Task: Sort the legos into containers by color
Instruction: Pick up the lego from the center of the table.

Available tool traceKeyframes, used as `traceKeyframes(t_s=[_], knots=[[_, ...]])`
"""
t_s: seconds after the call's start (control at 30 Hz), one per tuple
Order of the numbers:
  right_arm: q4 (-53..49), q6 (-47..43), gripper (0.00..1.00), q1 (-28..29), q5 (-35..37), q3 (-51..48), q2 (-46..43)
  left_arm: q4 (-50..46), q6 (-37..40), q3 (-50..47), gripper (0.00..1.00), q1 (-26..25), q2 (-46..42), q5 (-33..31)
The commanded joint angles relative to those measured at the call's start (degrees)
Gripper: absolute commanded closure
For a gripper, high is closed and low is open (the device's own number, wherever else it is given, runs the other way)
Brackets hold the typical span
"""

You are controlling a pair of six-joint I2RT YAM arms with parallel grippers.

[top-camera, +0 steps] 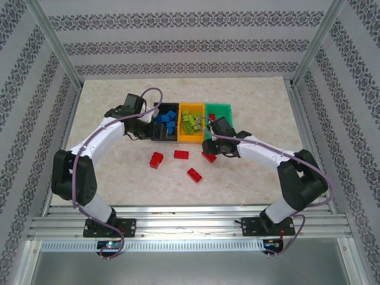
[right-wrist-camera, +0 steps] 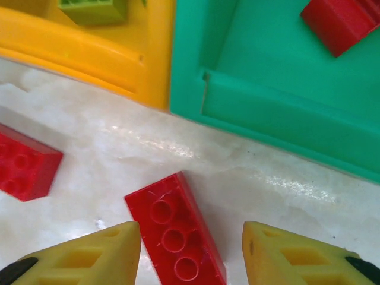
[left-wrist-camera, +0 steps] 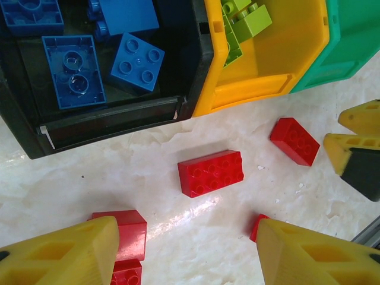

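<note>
Legos (top-camera: 181, 155) in red lie loose on the counter (top-camera: 119, 178), on the near side of three bins. Blue ones fill the black bin (left-wrist-camera: 107, 122), lime ones sit in the yellow bin (left-wrist-camera: 255, 83), and one red brick (right-wrist-camera: 341, 24) lies in the green bin (right-wrist-camera: 267, 113). The right claw (right-wrist-camera: 190, 240) moves part open above an upturned red brick (right-wrist-camera: 172, 234) that lies flat on the counter, gripping nothing. The left claw (left-wrist-camera: 187, 237) hangs half open and empty, near the black bin.
</note>
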Motion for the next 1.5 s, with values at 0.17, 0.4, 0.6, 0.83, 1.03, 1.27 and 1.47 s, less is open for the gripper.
traceKeyframes(t_s=[0.17, 0.4, 0.6, 0.83, 1.03, 1.27, 1.47], knots=[[-5.98, -4.18, 0.51, 2.17, 0.21, 6.34, 10.55, -1.27, 0.93, 1.0, 0.37, 0.66, -0.51, 0.9], [-6.94, -3.72, 0.53, 3.41, 1.6, 7.22, 11.76, -1.14, 0.75, 0.9, 0.37, 0.65, -0.29, 1.06], [-5.46, -2.73, 0.5, 5.89, 2.43, 6.35, 8.24, -1.05, 0.8, 0.99, 0.37, 0.72, -0.14, 1.19], [-5.14, -2.29, 0.49, 6.68, 3.0, 7.83, 5.21, -1.0, 0.76, 0.99, 0.37, 0.7, -0.15, 1.42], [-3.62, -1.88, 0.49, 7.09, 1.76, 6.57, 6.54, -1.09, 0.84, 1.0, 0.37, 0.71, -0.36, 1.29], [-2.29, -0.92, 0.49, 8.26, 1.57, 5.99, 10.92, -1.25, 1.02, 1.05, 0.37, 0.67, -0.01, 1.4], [-1.67, -0.34, 0.52, 8.82, 1.76, 5.86, 12.54, -1.53, 1.21, 1.16, 0.37, 0.67, -0.27, 1.12]])
